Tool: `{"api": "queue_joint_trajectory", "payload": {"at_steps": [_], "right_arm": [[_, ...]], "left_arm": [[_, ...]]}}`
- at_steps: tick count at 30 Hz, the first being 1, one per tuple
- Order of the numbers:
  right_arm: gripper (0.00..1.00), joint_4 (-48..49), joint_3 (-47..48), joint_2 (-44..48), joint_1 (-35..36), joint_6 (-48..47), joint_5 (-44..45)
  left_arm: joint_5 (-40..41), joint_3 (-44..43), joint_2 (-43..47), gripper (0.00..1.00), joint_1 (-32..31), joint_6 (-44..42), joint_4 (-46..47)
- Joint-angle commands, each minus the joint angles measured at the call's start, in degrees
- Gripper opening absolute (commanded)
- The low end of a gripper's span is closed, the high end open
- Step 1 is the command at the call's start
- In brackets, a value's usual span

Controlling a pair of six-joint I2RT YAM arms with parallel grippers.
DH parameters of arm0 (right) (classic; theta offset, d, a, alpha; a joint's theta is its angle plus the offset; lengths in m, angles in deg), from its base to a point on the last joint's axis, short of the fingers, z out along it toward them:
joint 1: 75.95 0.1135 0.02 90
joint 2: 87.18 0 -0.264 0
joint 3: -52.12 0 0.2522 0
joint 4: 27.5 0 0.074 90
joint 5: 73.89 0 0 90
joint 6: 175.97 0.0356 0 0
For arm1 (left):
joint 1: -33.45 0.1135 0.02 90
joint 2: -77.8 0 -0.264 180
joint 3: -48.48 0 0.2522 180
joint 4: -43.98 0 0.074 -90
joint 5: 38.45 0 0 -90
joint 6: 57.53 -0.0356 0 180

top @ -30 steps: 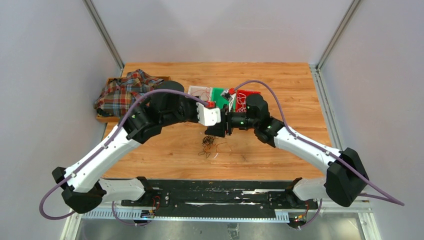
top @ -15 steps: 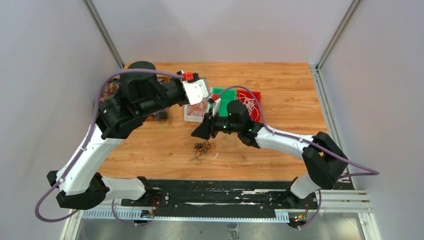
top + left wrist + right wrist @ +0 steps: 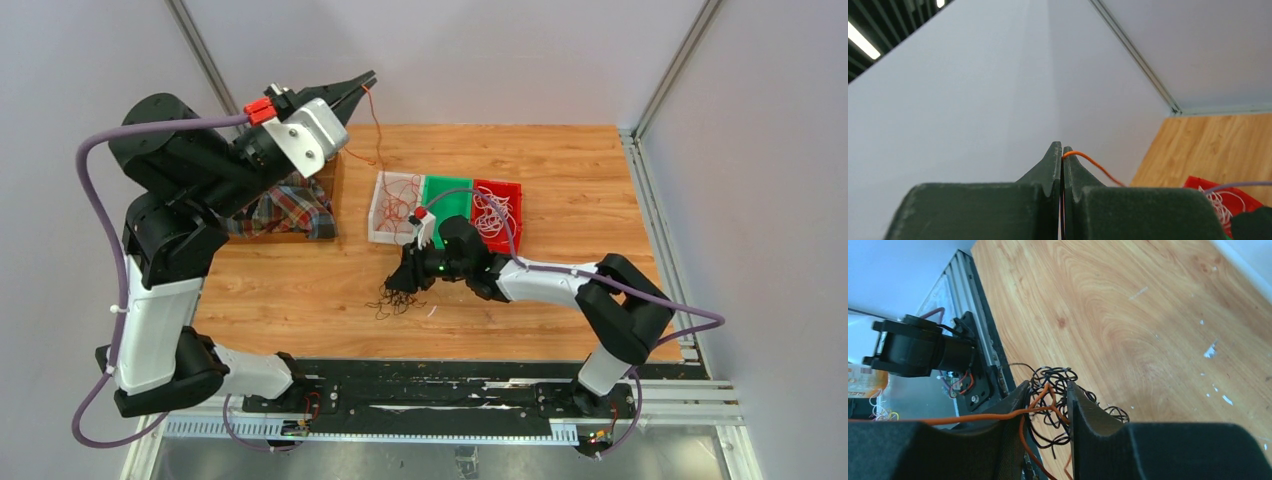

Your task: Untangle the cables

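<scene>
Orange cable [image 3: 375, 125] is pinched in my L jaws, which press flat together w/ no gap. In the wrist view it arcs off the tips to the right. L arm [image 3: 165, 250] is up high, upper left of the top view, and the cable hangs down toward the counter [image 3: 570, 160]. R jaws sit low at centre frame, right at the dark tangle [image 3: 392, 300]. They're parted only narrowly, w/ black & orange strands running thru the gap. Three-part bin [image 3: 435, 185] sits upper centre: orange-red cables [image 3: 398, 200] in the clear section, white cables [image 3: 492, 208] in the red one. Plaid cloth [image 3: 290, 205] lies left of it.
</scene>
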Motion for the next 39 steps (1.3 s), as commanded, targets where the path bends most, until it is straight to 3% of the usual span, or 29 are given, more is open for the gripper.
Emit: {"api": "queue_joint_trajectory", "payload": {"at_steps": [1, 10, 17, 23, 29, 39], "right_arm": [[0.33, -3.21, -1.00, -1.85, 0.98, -0.83, 2.37], [0.37, -4.86, -3.62, -4.14, 1.92, -0.32, 5.49], [0.38, -5.04, -4.85, -4.11, 2.06, -0.03, 6.78], [0.40, -5.88, -5.17, -3.71, 2.09, 0.22, 7.41], [0.40, -7.26, -4.43, -1.26, 2.06, -0.09, 7.57], [0.41, -12.25, -3.25, 6.29, 1.96, -1.79, 8.26]], "left_arm": [[1.68, -2.23, -0.72, 0.00, -0.38, -1.85, 8.81], [10.45, -3.39, -3.39, 0.00, -0.38, -14.30, 35.48], [13.58, -14.69, -11.35, 0.00, -0.38, -24.62, 49.82], [13.03, -17.26, -12.98, 0.01, -0.38, -28.27, 52.99], [12.18, -6.84, -8.12, 0.00, -0.38, -27.82, 53.15], [15.34, 2.69, -6.10, 0.01, -0.38, -29.76, 52.67]]}}
